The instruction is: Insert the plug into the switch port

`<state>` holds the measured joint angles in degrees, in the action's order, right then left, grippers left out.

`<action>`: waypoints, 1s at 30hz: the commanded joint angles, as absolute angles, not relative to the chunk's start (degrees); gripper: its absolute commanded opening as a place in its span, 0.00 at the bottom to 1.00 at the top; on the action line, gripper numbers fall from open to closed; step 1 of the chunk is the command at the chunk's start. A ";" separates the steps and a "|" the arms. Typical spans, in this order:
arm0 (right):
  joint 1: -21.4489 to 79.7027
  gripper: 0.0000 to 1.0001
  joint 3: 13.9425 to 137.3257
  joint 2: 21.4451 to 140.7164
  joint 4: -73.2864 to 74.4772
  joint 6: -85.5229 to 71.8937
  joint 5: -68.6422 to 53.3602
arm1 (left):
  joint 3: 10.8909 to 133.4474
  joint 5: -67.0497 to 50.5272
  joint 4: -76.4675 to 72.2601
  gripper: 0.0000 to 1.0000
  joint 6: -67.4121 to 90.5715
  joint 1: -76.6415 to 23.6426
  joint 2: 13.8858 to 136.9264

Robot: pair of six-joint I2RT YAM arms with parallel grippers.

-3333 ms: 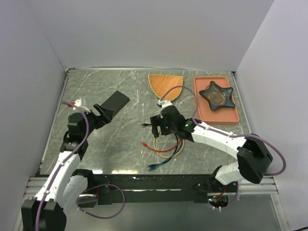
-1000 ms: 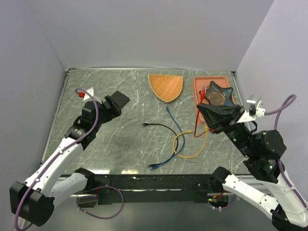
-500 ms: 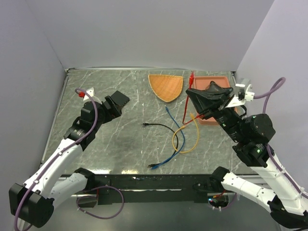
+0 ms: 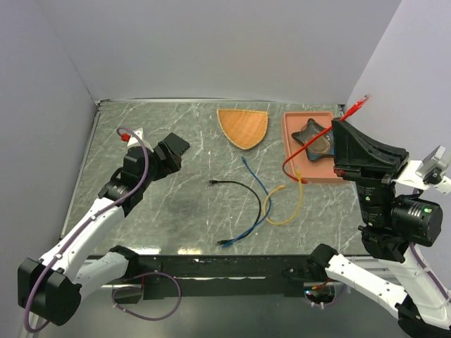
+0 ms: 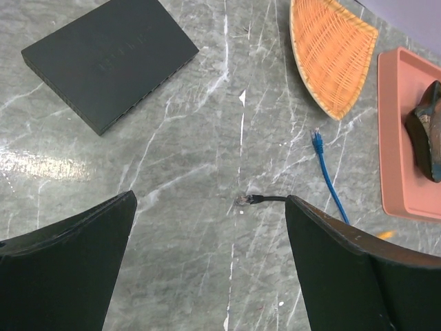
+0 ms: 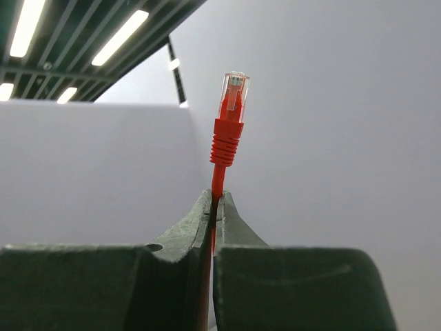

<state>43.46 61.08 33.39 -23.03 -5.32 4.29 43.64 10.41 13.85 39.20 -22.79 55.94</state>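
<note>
From above, we see the right gripper [image 4: 341, 122] high off the table [image 4: 176, 211], pinching a red cable [image 4: 285, 165] whose plug [image 4: 361, 101] sticks out past it. The left gripper [image 4: 161, 163] hangs beside the black switch box [image 4: 178, 146]. In the left wrist view its fingers [image 5: 69, 255] are spread wide, with the box's port edge [image 5: 153, 88] ahead; which one is the switch port we cannot tell. In the right wrist view, 2 fingers clamp the cable just below the upright plug.
</note>
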 commanded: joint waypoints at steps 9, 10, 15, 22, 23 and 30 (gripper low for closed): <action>43.24 0.00 61.62 45.60 -19.44 3.69 8.78 | 45.44 7.82 9.84 0.96 36.74 -22.68 59.32; 43.16 0.00 60.83 46.75 -18.12 3.26 9.22 | 45.61 8.00 10.02 0.96 36.56 -22.68 59.33; 42.28 0.00 57.04 57.02 -9.44 0.71 7.74 | 45.88 7.65 10.37 0.96 35.42 -22.59 57.66; 42.10 0.00 62.40 72.13 8.06 5.17 -9.91 | 43.25 6.42 6.95 0.96 35.42 -22.41 51.86; 42.10 0.00 62.49 73.29 9.22 5.45 -12.37 | 42.89 5.28 6.33 0.96 35.33 -22.24 51.33; 42.19 0.00 54.77 76.38 5.46 4.05 -22.49 | 38.77 -8.39 -1.56 0.96 36.30 -18.64 51.93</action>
